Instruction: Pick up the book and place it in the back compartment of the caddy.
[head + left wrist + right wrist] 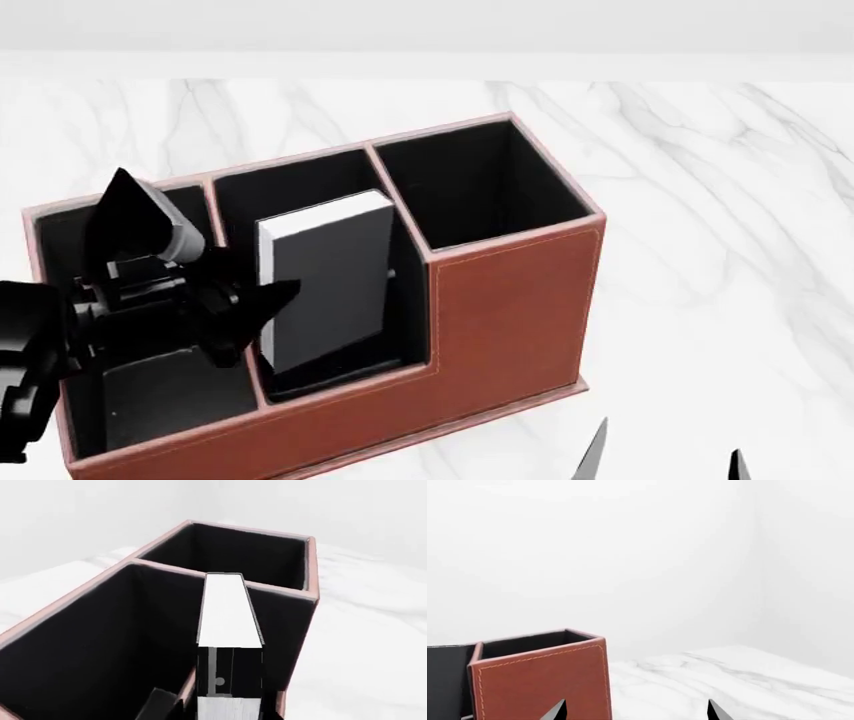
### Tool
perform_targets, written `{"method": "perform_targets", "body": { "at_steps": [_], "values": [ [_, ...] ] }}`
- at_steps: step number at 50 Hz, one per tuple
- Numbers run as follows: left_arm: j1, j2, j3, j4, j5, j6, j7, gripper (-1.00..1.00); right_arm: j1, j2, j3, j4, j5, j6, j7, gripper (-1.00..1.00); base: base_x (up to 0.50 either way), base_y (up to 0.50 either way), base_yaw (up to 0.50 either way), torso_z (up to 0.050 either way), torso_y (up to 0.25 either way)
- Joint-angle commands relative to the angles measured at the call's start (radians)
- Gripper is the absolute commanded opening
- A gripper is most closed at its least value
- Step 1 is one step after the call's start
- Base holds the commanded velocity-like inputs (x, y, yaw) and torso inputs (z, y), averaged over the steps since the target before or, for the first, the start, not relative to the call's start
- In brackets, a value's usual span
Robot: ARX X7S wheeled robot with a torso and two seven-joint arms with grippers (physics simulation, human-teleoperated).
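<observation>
The reddish-brown caddy (521,310) stands on the marble top and also shows in the right wrist view (540,680). The black book (327,290) is held by my left gripper over the small middle cell (340,374) behind the low-cut wall. In the left wrist view its white page edge (230,610) lies between the thin divider and the outer wall. My left gripper (200,245) hovers over the caddy's left end with its fingers closed on the book. My right gripper (663,458) is open and empty in front of the caddy.
White marble tabletop (694,180) surrounds the caddy, with a plain white wall behind. The caddy's tall end cell stands to the right of the book. One left finger (157,705) shows over the large left cell.
</observation>
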Motion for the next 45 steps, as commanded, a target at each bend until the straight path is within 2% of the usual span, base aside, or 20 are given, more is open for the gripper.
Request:
{"method": "perform_targets", "body": {
  "at_steps": [1,20,31,32,34,37,41,43,44,45],
  "values": [
    [-0.011,0.006,-0.127,0.000,-0.048,-0.019,-0.030,1.00,0.008,-0.001,-0.002,0.014,0.007,-0.002,-0.004,1.00,0.00,0.00,0.00,0.000,0.000],
    [-0.011,0.018,-0.160,0.000,-0.034,-0.004,-0.017,1.00,0.013,-0.001,-0.007,0.023,0.014,0.000,-0.007,1.00,0.00,0.00,0.00,0.000,0.000],
    [-0.015,-0.014,-0.153,0.008,-0.036,-0.013,0.085,1.00,0.064,-0.017,-0.015,0.058,-0.006,0.043,0.006,1.00,0.00,0.00,0.00,0.000,0.000],
    [0.021,-0.018,-0.160,0.112,-0.045,-0.067,0.089,1.00,0.072,-0.017,-0.014,0.053,-0.006,0.054,0.009,1.00,0.00,0.00,0.00,0.000,0.000],
    [0.146,-0.026,-0.174,0.412,-0.060,-0.298,0.089,1.00,0.105,-0.018,-0.017,0.053,0.004,0.095,0.006,1.00,0.00,0.00,0.00,0.000,0.000],
    [0.242,-0.039,-0.195,0.738,-0.084,-0.438,0.091,1.00,0.135,-0.018,-0.018,0.049,0.023,0.128,-0.002,1.00,0.00,0.00,0.00,0.000,0.000],
    [0.324,-0.052,-0.219,0.986,-0.114,-0.596,0.096,1.00,0.163,-0.012,-0.020,0.007,0.019,0.182,0.011,1.00,0.00,0.00,0.00,0.000,0.000],
    [0.345,-0.056,-0.223,1.037,-0.126,-0.603,0.107,1.00,0.169,-0.011,-0.022,-0.004,0.018,0.194,0.013,1.00,0.00,0.00,0.00,0.000,0.000],
    [0.387,-0.061,-0.241,1.150,-0.126,-0.636,0.088,1.00,0.192,-0.001,-0.032,-0.040,0.009,0.250,0.018,1.00,0.00,0.00,0.00,0.000,0.000],
    [0.400,-0.061,-0.250,1.183,-0.129,-0.643,0.082,1.00,0.196,0.000,-0.032,-0.050,0.017,0.263,0.015,1.00,0.00,0.00,0.00,0.000,0.000]
  ]
}}
